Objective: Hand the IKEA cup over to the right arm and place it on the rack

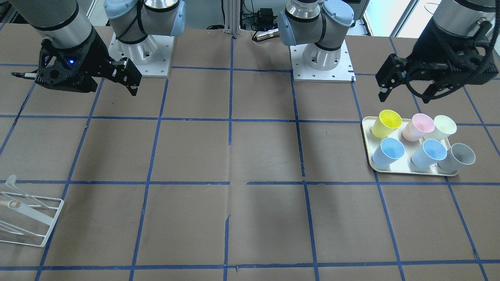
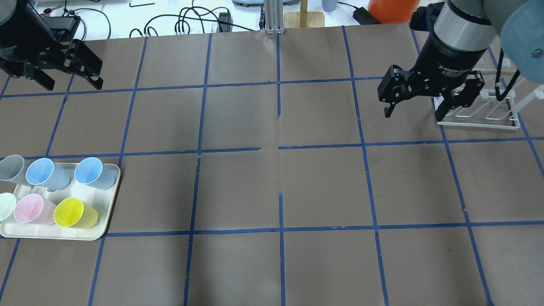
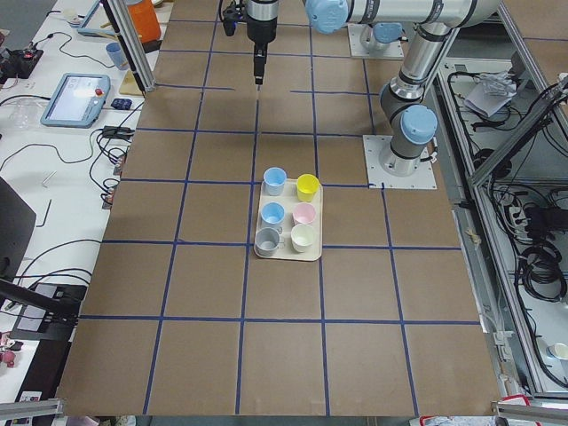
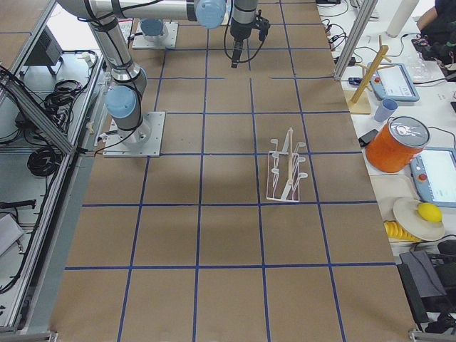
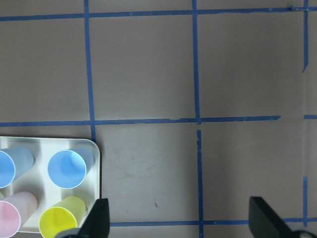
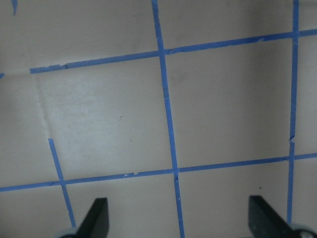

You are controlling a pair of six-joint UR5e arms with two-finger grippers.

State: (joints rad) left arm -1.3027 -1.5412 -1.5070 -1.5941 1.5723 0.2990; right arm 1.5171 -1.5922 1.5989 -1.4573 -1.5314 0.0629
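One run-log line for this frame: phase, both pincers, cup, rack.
phase: before pickup | left pincer: open, empty | right pincer: open, empty | IKEA cup: on tray, untouched | rack: no cups

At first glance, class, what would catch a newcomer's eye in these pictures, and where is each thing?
Six coloured cups crowd a cream tray on the robot's left side, the pale IKEA cup among them beside the pink cup. The left gripper and the right gripper hang open above the table. The white wire rack stands alone on the robot's right side.
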